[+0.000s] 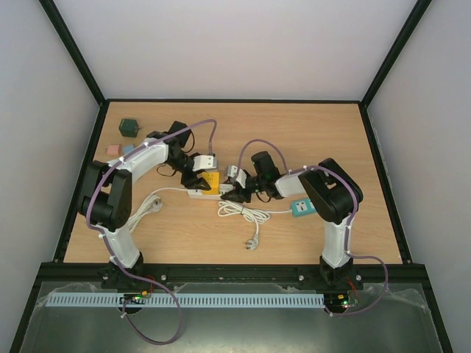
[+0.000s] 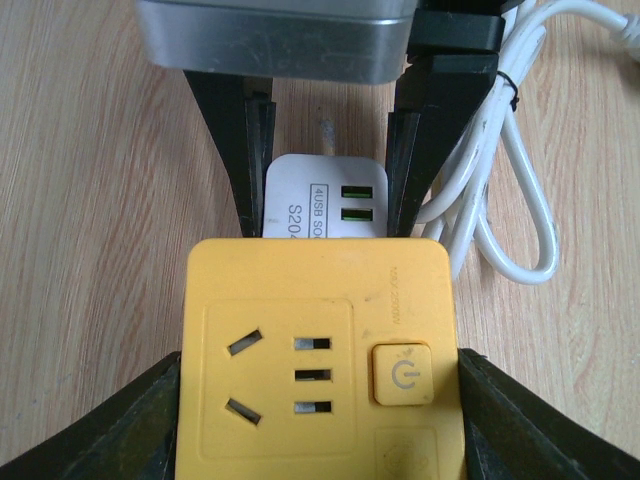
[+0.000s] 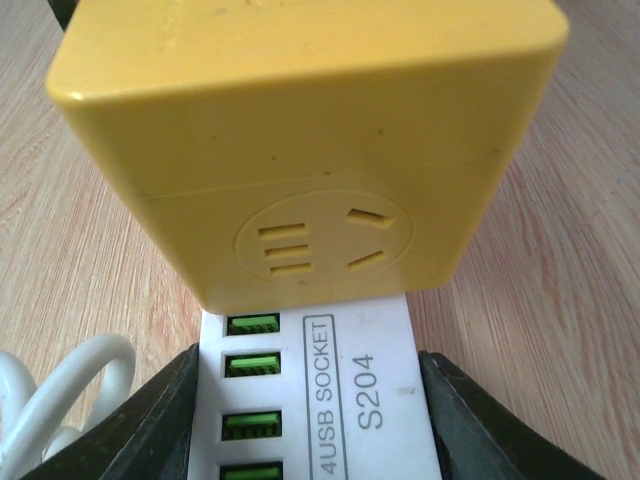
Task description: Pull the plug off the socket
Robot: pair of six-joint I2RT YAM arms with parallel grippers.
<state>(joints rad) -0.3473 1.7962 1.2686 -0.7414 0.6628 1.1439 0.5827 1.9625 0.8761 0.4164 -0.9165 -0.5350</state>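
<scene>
The yellow plug (image 1: pixel 211 181) is a fat cube near the middle of the wooden table (image 1: pixel 309 140). It sits on one end of the white socket strip (image 1: pixel 197 193). The strip lies flat, and its long side runs across the table, from the left arm to the right arm. Its end with the green USB holes points at the right arm. One side of the plug, with a round ring of holes, faces the right arm too. Another side, with holes and a button, faces the left wrist camera.

Both arms bend at the elbow and reach in to the middle, so the two grippers meet nose to nose. The left gripper (image 2: pixel 320 400) is half closed, with a finger pressed on each side of the yellow plug. The right gripper (image 3: pixel 310 420) comes in low and squeezes the white socket strip between its fingers.

A looped white cord (image 1: pixel 239 211) lies just in front of the strip.
</scene>
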